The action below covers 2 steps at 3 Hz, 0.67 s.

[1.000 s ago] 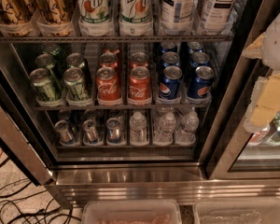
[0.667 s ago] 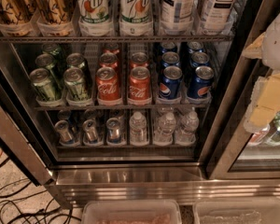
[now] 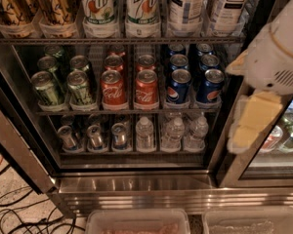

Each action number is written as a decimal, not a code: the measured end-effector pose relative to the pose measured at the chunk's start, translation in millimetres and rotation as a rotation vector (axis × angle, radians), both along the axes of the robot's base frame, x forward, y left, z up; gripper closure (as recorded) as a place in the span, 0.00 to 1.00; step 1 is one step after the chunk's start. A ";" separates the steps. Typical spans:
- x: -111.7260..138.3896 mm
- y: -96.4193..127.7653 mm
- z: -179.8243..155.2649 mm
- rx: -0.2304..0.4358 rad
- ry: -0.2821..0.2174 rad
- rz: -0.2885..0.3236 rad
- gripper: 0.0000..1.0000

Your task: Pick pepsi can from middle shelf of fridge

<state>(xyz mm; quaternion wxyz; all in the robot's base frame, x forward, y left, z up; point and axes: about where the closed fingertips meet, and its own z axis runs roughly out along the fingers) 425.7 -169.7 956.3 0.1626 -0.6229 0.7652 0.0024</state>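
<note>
The fridge (image 3: pixel 136 183) has a steel frame and three wire racks of drinks. The middle shelf (image 3: pixel 127 111) holds rows of green, red and blue cans. Two rows of pepsi cans stand at its right end, with front cans at left (image 3: pixel 178 86) and right (image 3: pixel 210 85). My gripper (image 3: pixel 249 126), pale yellow under a white arm, hangs at the right in front of the fridge's right post. It is right of the pepsi cans and slightly below them, apart from them and holding nothing that I can see.
The top rack holds 7up bottles (image 3: pixel 98 6) and tea bottles (image 3: pixel 185 6). The bottom rack holds small water bottles (image 3: pixel 175 133) and cans. A steel door edge (image 3: pixel 19 150) slants at left. Cables (image 3: pixel 14 213) lie on the floor. Two plastic bins (image 3: pixel 136 222) sit below.
My arm and gripper have moved left and further into view, closer to the fridge's right post. The cans have not moved.
</note>
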 end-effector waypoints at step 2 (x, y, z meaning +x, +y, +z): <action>-43.1 83.0 -46.3 0.132 0.086 0.031 0.00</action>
